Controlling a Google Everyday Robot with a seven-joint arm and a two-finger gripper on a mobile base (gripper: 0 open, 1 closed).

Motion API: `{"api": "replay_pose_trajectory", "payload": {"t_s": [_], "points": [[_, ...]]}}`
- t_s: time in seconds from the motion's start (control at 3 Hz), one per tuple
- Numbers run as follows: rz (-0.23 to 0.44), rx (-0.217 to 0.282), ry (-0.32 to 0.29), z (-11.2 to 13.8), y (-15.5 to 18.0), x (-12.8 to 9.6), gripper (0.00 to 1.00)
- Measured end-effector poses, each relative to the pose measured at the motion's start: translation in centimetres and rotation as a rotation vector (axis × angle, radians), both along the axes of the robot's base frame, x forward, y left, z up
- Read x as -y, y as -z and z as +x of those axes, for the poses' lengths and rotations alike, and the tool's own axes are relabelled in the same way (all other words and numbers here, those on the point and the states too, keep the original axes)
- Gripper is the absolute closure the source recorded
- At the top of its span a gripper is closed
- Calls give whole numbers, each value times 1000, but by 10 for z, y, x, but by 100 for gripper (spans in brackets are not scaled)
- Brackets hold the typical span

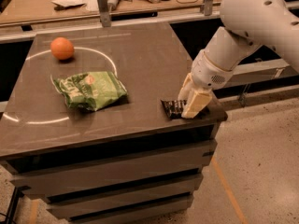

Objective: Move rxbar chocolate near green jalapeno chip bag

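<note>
The rxbar chocolate (172, 108), a small dark flat bar, lies on the table near its front right corner. My gripper (188, 107) is down at the bar's right end, touching or just over it, and it hides that end. The green jalapeno chip bag (90, 89), crinkled and light green, lies left of centre on the table, well apart from the bar. The white arm reaches in from the upper right.
An orange (62, 48) sits at the back left of the dark table (149, 50). The table's right edge is right beside the gripper. A cluttered bench (70, 3) runs behind the table. Bare floor (261, 171) lies to the right.
</note>
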State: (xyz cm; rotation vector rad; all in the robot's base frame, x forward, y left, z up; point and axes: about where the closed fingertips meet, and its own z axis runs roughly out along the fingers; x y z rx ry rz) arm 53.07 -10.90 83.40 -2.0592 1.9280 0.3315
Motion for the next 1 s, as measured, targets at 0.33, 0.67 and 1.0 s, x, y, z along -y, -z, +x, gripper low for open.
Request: {"api": "replay_pose_trajectory", "payload": {"t_s": [0.33,0.67,1.0], "points": [[-9,16,4,-2,-5,3,100],[-22,67,33,7,-23,13,100],[-9,190,56,30,-66,18,100]]}}
